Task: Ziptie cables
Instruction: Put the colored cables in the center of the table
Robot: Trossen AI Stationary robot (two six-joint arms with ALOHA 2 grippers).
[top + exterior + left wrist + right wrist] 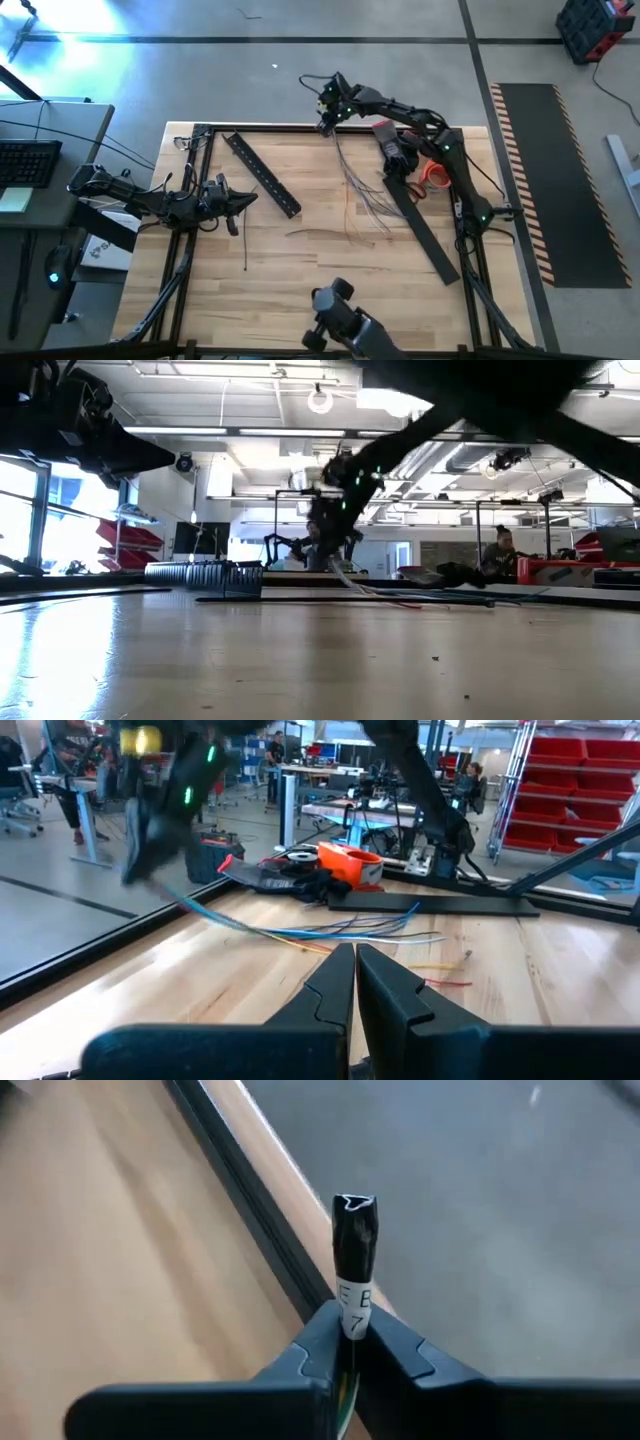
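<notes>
My right gripper (348, 1342) pinches the cables (362, 195) by their sleeved end at the table's (300, 290) twelve o'clock edge; strands trail toward centre. Left gripper (238, 200), shut, waits at nine o'clock. I judge loose strands may slip free.

Light wooden table (300, 270): holds all items listed.

Bundle of thin dark flexible cables (358, 195): on the table just right of centre, running from the 12 o'clock edge toward centre.

Flat black perforated bar (262, 174): at 10 o'clock from the cables, lying diagonally.

Long flat black strip (420, 228): just beside the cables at their 3 o'clock, diagonal.

Orange-handled scissors (434, 172): at 2 o'clock, beyond the strip.

Left gripper (243, 200): 9 o'clock side, over the table.

Right gripper (326, 126): 12 o'clock edge, at the cables' far end.
</notes>
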